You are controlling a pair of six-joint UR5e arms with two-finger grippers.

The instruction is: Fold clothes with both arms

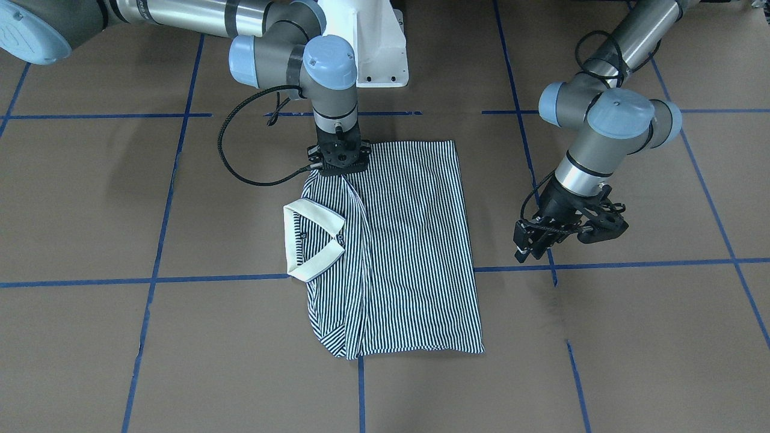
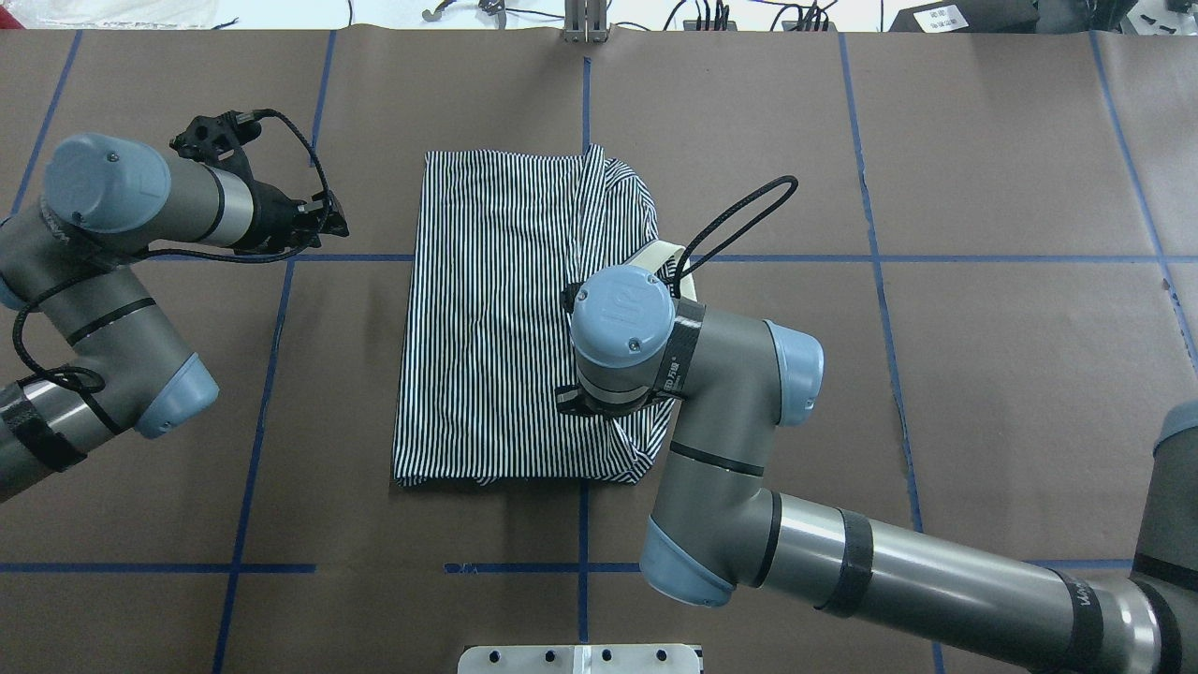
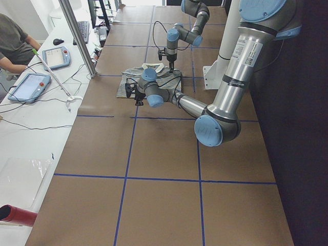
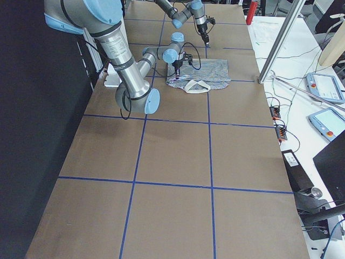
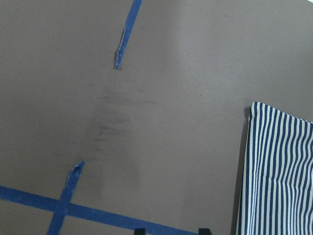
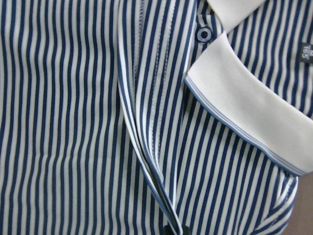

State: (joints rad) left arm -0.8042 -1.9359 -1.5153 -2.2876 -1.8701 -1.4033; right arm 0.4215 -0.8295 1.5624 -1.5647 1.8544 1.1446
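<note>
The polo shirt (image 1: 409, 240) lies flat mid-tabletop (image 1: 601, 373), folded lengthwise into a rough rectangle, thin navy-and-white stripes running along its long side. Its cream collar (image 1: 310, 240), edged with fine blue lines, sits at the robot's right end, beside a navy button (image 6: 203, 34). The right end effector (image 1: 340, 163) points straight down onto the shirt's robot-side edge; it grips the cloth. The left end effector (image 1: 523, 248) hovers beside the shirt, fingers apart, holding nothing.
</note>
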